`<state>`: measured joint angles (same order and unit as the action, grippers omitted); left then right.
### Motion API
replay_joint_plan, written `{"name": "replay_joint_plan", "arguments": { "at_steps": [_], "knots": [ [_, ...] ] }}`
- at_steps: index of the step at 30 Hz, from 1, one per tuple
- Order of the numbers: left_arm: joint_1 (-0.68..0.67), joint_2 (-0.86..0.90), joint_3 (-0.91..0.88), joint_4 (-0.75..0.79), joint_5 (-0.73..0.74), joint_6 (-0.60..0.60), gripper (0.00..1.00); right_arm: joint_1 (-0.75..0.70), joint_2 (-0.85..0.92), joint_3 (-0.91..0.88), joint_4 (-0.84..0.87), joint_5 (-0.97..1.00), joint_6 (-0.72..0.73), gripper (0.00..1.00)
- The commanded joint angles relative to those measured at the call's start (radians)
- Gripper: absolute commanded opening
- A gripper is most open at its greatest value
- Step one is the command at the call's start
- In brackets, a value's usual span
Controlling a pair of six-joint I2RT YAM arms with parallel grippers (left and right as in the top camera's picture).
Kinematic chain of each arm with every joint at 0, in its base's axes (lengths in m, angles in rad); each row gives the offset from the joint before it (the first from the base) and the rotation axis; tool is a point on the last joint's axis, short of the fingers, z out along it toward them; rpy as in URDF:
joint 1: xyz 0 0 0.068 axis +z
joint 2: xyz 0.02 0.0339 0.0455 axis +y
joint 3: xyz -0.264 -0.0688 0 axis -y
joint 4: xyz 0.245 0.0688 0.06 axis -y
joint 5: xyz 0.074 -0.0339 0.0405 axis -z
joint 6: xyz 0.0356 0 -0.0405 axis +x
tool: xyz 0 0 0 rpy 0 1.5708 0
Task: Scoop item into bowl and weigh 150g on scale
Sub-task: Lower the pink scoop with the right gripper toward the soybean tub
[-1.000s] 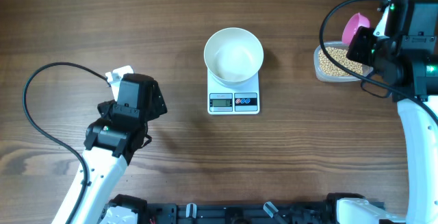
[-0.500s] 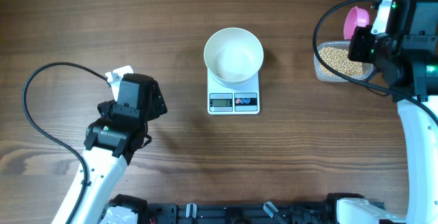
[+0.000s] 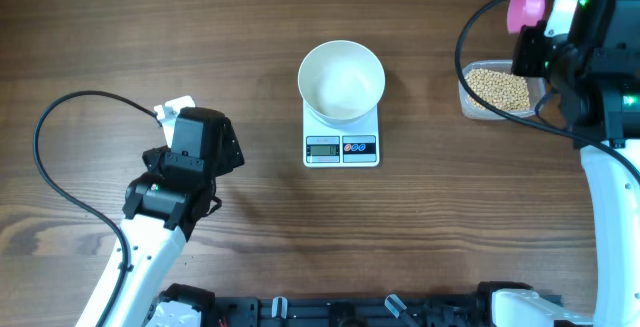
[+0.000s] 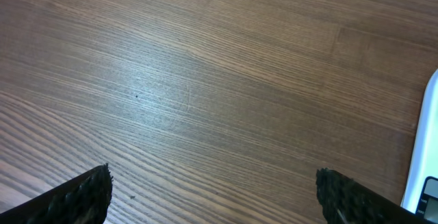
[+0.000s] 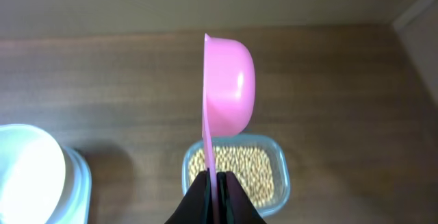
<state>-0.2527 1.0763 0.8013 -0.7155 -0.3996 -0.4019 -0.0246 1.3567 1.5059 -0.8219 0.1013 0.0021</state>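
Pink scoop clamped by its handle in the right pincer, fingers pressed tight on it; scoop on edge, mouth sideways, handle running straight out from the fingers. Under that pincer, the beans fill a clear tub; cup reaches past the far rim. White bowl sits on the scale mid-table, well off to this pincer's left, apparently empty. Idle left pincer gapes wide, holding nothing. Right arm far nearer the beans; likely next: level scoop, dip down and back.
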Motion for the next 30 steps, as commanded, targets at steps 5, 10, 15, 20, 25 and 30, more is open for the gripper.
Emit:
{"name": "replay_joint_plan", "arguments": {
  "at_steps": [5,10,15,20,25,30],
  "knots": [
    [0.007,0.004,-0.005,0.0,-0.021,0.005,1.0,-0.003,-0.003,0.005,0.013,-0.005,-0.032,0.04],
    [0.007,0.004,-0.005,0.0,-0.021,0.005,1.0,-0.003,-0.003,0.005,0.002,-0.005,-0.134,0.04],
    [0.007,0.004,-0.005,0.0,-0.021,0.005,1.0,-0.003,-0.003,0.005,-0.014,-0.036,-0.13,0.04],
    [0.007,0.004,-0.005,0.0,-0.021,0.005,1.0,-0.003,-0.003,0.005,-0.055,-0.059,-0.131,0.04],
    [0.007,0.004,-0.005,0.0,-0.021,0.005,1.0,-0.003,0.002,0.005,-0.176,-0.08,-0.131,0.04],
    [0.007,0.004,-0.005,0.003,-0.021,0.005,1.0,-0.003,0.003,0.005,-0.213,-0.073,-0.144,0.04]
  ]
}}
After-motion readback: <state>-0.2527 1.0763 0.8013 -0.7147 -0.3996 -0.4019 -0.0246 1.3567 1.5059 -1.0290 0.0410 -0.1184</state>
